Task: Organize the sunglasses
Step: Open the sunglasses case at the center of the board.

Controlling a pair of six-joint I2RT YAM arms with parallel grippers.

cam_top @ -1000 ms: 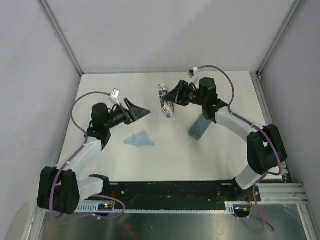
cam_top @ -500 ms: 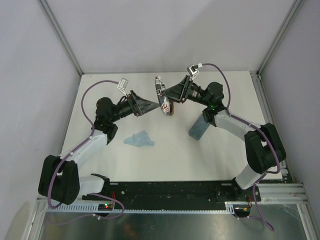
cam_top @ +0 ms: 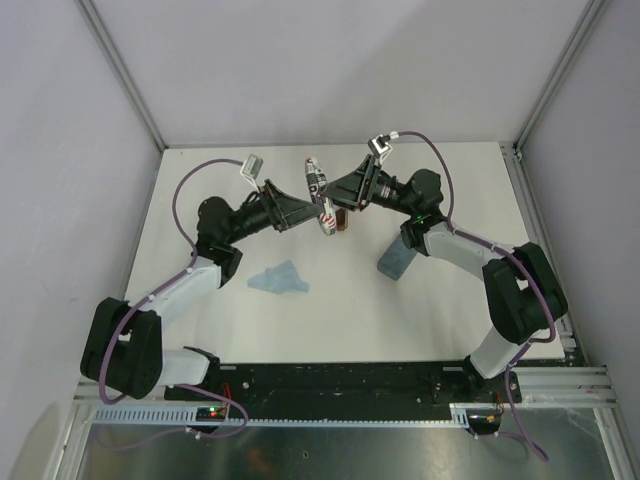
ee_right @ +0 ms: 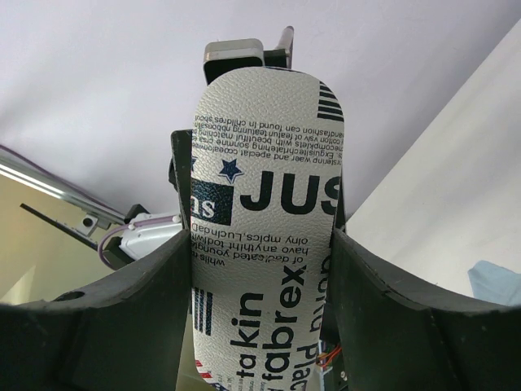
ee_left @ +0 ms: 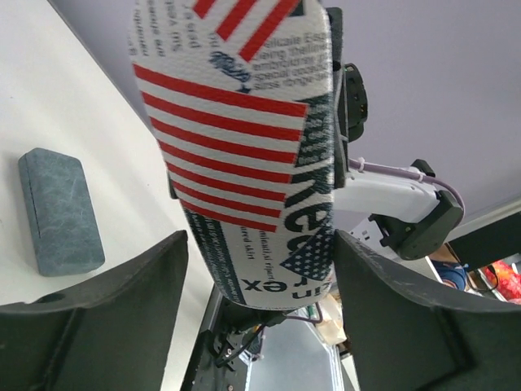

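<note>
A white case printed with newspaper text and red-striped flags (cam_top: 319, 188) hangs in the air above the middle of the table. My right gripper (cam_top: 332, 196) is shut on it, and in the right wrist view both pads press the sides of the case (ee_right: 264, 244). My left gripper (cam_top: 312, 206) reaches in from the left with its jaws open around the other end of the case (ee_left: 244, 147). One finger (ee_left: 383, 309) touches the case, while the other stands a little apart. A small brown bit (cam_top: 341, 222) shows under the case's lower end. The sunglasses themselves are hidden.
A grey-blue oblong case (cam_top: 397, 257) lies on the white table under the right forearm, seen also in the left wrist view as the grey-blue case (ee_left: 61, 210). A light blue folded cloth (cam_top: 279, 279) lies front of centre. Grey walls (cam_top: 60, 200) close in three sides.
My left arm has swung right to the lifted case, and its jaws have narrowed around it. My right gripper has carried the case slightly left and higher.
</note>
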